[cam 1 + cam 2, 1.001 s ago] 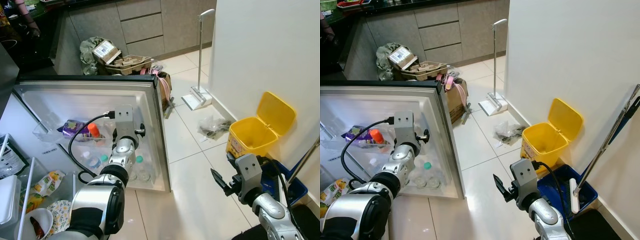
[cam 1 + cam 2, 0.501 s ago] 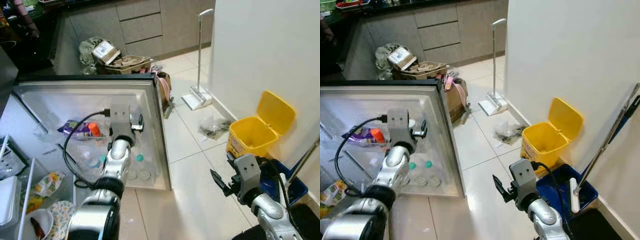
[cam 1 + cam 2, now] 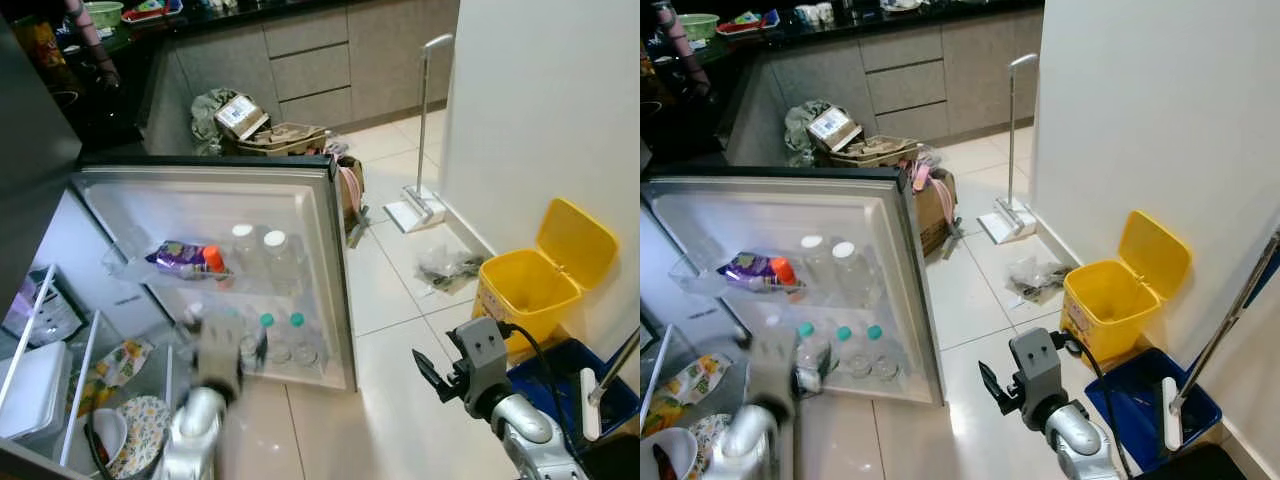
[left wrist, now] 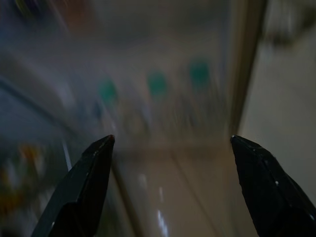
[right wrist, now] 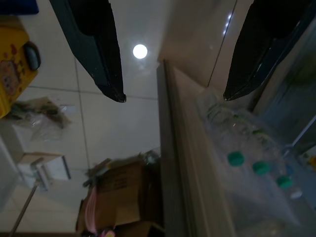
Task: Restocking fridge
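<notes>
Right now your left gripper [image 4: 170, 143] hangs empty with its fingers spread wide, low in front of the open fridge door [image 3: 322, 215], and your right gripper [image 5: 170, 94] is likewise spread and holding nothing, out over the floor tiles beside the yellow bin [image 3: 545, 275]. What you're stocking sits in the door: three green-capped bottles [image 3: 837, 350] side by side on the lower shelf, two white-capped bottles [image 3: 255, 255] on the shelf above, next to a purple packet [image 3: 180, 257] and one orange-capped bottle [image 3: 212, 262]. Judging by the clear plastic, expect them to be light, smooth and a bit slippery, with walls that give under pressure; take one around the body just below the cap.
</notes>
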